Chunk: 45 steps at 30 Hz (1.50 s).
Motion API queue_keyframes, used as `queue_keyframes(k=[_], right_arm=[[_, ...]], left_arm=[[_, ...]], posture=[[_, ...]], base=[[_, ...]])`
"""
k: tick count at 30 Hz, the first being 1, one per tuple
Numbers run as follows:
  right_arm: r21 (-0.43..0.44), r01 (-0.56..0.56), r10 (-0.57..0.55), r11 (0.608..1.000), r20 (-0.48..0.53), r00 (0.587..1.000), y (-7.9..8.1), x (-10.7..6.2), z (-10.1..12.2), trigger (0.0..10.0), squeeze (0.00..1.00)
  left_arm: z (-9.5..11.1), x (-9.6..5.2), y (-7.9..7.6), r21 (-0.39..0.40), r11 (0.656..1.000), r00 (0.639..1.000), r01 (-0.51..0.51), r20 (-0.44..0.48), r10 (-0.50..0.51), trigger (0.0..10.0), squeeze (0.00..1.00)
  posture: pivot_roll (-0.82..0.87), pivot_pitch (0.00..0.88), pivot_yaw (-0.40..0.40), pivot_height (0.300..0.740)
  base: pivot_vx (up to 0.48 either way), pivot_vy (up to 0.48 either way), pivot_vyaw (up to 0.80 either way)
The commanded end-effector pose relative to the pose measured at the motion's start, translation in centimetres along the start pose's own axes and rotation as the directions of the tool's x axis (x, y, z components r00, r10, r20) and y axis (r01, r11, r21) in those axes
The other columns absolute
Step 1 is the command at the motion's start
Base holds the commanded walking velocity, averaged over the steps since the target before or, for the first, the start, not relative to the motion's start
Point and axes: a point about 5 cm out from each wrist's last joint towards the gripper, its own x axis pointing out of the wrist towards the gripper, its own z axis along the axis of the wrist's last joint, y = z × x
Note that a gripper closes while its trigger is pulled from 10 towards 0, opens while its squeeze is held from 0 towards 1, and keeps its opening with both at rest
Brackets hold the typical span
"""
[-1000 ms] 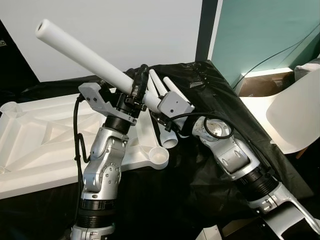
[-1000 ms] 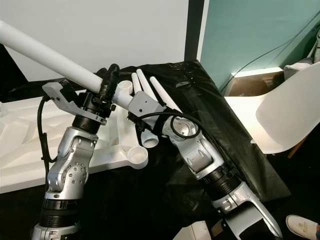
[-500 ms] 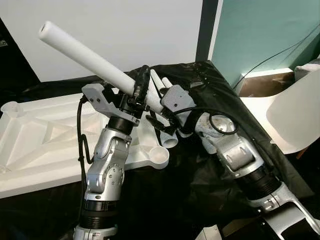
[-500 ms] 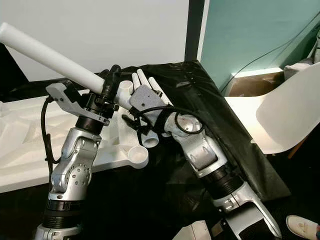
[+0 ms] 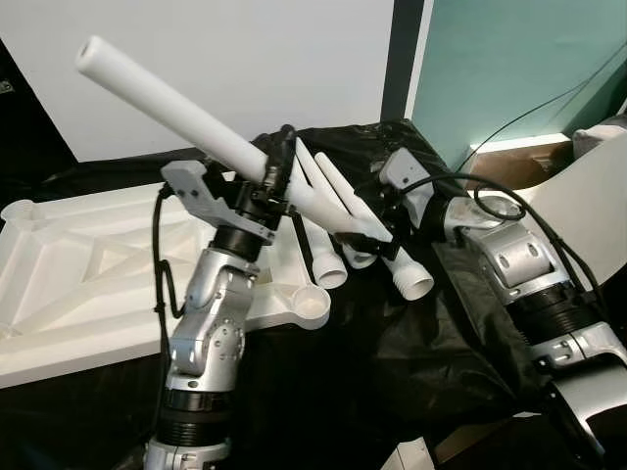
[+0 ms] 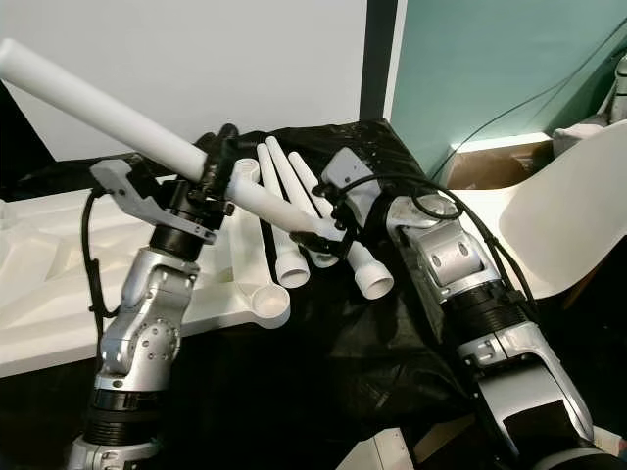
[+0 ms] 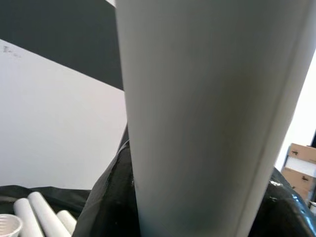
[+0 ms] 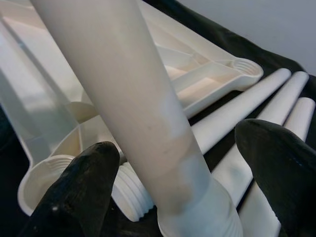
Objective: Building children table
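The table leg [image 5: 176, 108] held up on the left is plain white, as are the loose legs [image 5: 338, 220] and the ribbed tabletop panel [image 5: 88, 284]. They lie on a glossy black sheet [image 5: 392, 333]. Both arms are silver with black joints; the right gripper [image 8: 168, 168] has matte black fingers [image 8: 74, 192]. The wall behind is white [image 5: 245, 59], then teal [image 5: 509, 59].

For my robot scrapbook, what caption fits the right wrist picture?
Open right gripper straddling a white table leg above the upturned tabletop.

Left gripper [image 5: 277, 168] raised, jaws clamped; right gripper [image 8: 173, 182] forward beside it, jaws spread.
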Motion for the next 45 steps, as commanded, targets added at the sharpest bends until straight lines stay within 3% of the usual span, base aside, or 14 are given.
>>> queue_keyframes(k=[1,9,11,12,13,14,24,25,26,32,33,34,42,45], right_arm=[[-0.029,-0.021,0.021,0.999,0.012,1.000,-0.3,0.3,0.6,10.0,0.00],[-0.048,-0.100,0.103,0.994,0.047,0.994,-0.9,1.7,1.3,10.0,0.00],[-0.047,-0.113,0.115,0.992,0.050,0.992,-0.8,2.0,1.3,8.6,0.00],[-0.048,-0.125,0.127,0.991,0.054,0.990,-0.7,2.2,1.3,3.5,0.00],[-0.048,-0.125,0.127,0.991,0.054,0.990,-0.7,2.2,1.3,3.5,0.00],[-0.039,-0.146,0.148,0.989,0.061,0.987,-0.6,2.4,1.2,0.0,0.00],[0.001,-0.125,0.125,0.992,0.069,0.990,-0.6,2.7,0.5,0.0,0.00],[0.012,-0.101,0.100,0.995,0.079,0.992,-0.8,2.7,0.6,0.0,0.00],[0.026,-0.072,0.069,0.997,0.091,0.993,-0.9,2.8,0.8,0.0,0.00],[0.090,0.053,-0.065,0.995,0.138,0.988,-0.9,3.4,1.5,0.0,0.00],[0.116,0.095,-0.113,0.989,0.151,0.982,-0.8,3.6,1.7,0.0,0.00],[0.135,0.127,-0.148,0.983,0.163,0.975,-0.8,3.8,1.9,0.0,0.00],[0.213,0.208,-0.258,0.955,0.241,0.936,0.7,4.4,3.8,0.0,0.00],[0.273,0.239,-0.315,0.932,0.286,0.905,1.6,4.4,5.4,0.0,0.00]], left_arm=[[0.4,0.2,-0.6,0.008,0.995,0.995,0.101,0.013,-0.101,0.0,0.00],[0.5,0.2,-0.9,0.011,0.994,0.994,0.113,0.009,-0.113,0.0,0.00],[0.4,0.2,-0.9,0.012,0.993,0.993,0.114,0.008,-0.114,0.0,0.00],[0.4,0.1,-1.0,0.012,0.993,0.993,0.116,0.007,-0.116,0.0,0.00],[0.4,0.1,-1.0,0.012,0.993,0.993,0.116,0.007,-0.116,0.0,0.00],[0.5,0.1,-1.1,0.009,0.993,0.993,0.120,0.008,-0.120,0.0,0.00],[0.4,0.0,-1.2,0.006,0.993,0.993,0.122,0.005,-0.122,0.0,0.00],[0.3,0.1,-1.1,0.010,0.993,0.993,0.115,0.000,-0.115,2.4,1.00],[0.3,0.1,-1.1,0.005,0.992,0.992,0.122,-0.003,-0.122,10.0,1.00],[0.1,0.2,-1.2,0.004,0.993,0.993,0.116,-0.011,-0.116,10.0,1.00],[0.1,0.2,-1.3,-0.008,0.993,0.993,0.118,-0.016,-0.119,10.0,0.07],[0.0,0.0,-1.4,-0.024,0.992,0.992,0.126,-0.023,-0.126,10.0,0.00],[-1.0,-1.8,-2.2,-0.105,0.967,0.959,0.231,-0.140,-0.245,10.0,0.00],[-2.0,-3.8,-2.2,-0.119,0.938,0.893,0.325,-0.288,-0.346,10.0,0.00]], posture=[[0.01,0.000,0.040,0.740],[0.03,0.000,0.035,0.740],[0.03,0.000,0.034,0.740],[0.03,0.000,0.034,0.740],[0.03,0.000,0.034,0.740],[0.04,0.000,0.033,0.740],[0.04,0.000,0.036,0.740],[0.03,0.000,0.037,0.740],[0.03,0.000,0.037,0.740],[0.02,0.000,0.037,0.740],[0.01,0.000,0.039,0.740],[0.01,0.000,0.039,0.740],[-0.01,0.000,0.048,0.740],[-0.01,0.000,0.047,0.740]], base=[[0.000,0.000,0.00],[0.000,0.000,0.00],[0.000,0.000,0.00],[0.000,0.000,0.00],[0.000,0.000,0.00],[0.000,0.000,0.00],[0.000,0.000,0.00],[0.000,0.000,0.00],[0.000,0.000,0.00],[0.000,0.000,0.00],[0.000,0.000,0.00],[0.000,0.000,0.00],[0.000,0.000,0.00],[0.000,0.000,0.00]])
